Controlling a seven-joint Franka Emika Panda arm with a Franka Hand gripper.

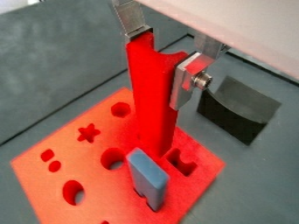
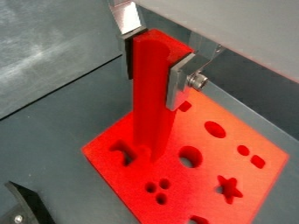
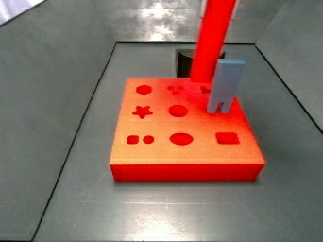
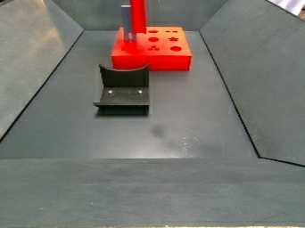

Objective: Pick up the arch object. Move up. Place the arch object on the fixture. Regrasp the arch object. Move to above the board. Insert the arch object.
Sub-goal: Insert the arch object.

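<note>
My gripper (image 1: 162, 57) is shut on the arch object (image 1: 152, 96), a long bright red bar held upright, with the silver fingers clamped near its upper end in both wrist views (image 2: 152, 61). The bar (image 2: 152, 105) stands over the orange-red board (image 1: 70, 149), and its lower end hangs clear above the board's top by a cut-out near one edge. It is not inside the cut-out. In a side view the bar (image 3: 214, 33) rises out of the picture and the gripper is out of view. The dark fixture (image 4: 123, 92) stands empty beside the board (image 4: 167, 55).
A grey-blue upright block (image 1: 149, 178) stands on the board right next to the bar, but the bar's foot is in view in both side views (image 3: 228, 85). Grey sloping walls enclose the floor. The fixture (image 3: 187, 62) is just behind the board (image 3: 190, 161).
</note>
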